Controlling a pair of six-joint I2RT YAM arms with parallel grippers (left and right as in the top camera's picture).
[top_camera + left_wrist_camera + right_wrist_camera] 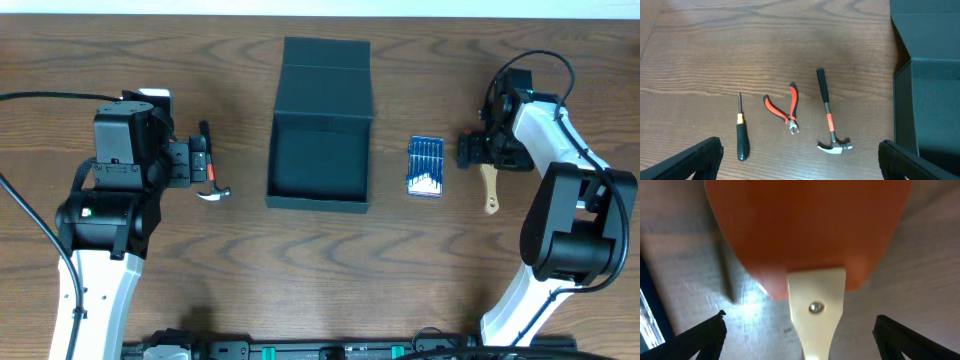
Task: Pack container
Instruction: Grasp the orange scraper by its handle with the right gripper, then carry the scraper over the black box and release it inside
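At the middle of the worktop [320, 270] stands the container [317, 203], open and empty, its lid [327, 65] folded back on the far side. Nothing is packed yet.

The left pincer [800, 157] hangs above three tools left of the container, spread wide and holding nothing. Below it lie a screwdriver [741, 140], pliers [791, 120] and a hammer [827, 112], side by side and not touching, the hammer nearest the container.

The right pincer [800, 337] is low over a tool right of the blue case [425, 167]. It too is spread wide, with the tool's pale handle [815, 322] between the fingers and clear of both, so nothing is gripped. A blurred orange shape [805, 225] fills the top of the wrist view; it is the tool's head.

Risks, as I judge them:
- The handle sits a little off the midline between the right fingers. One finger may meet it first and push or turn it instead of clamping it.
- The blue case is near that tool, so a sideways shove could knock it.
- On the left, the pliers and hammer lie close together. A wide descent could catch both, or nudge one while taking the other.
- The hammer is head-heavy. Gripped far up the handle, it may swing down and strike the container wall on the way in.
- A low carry from either side could clip the rim and shift the container.
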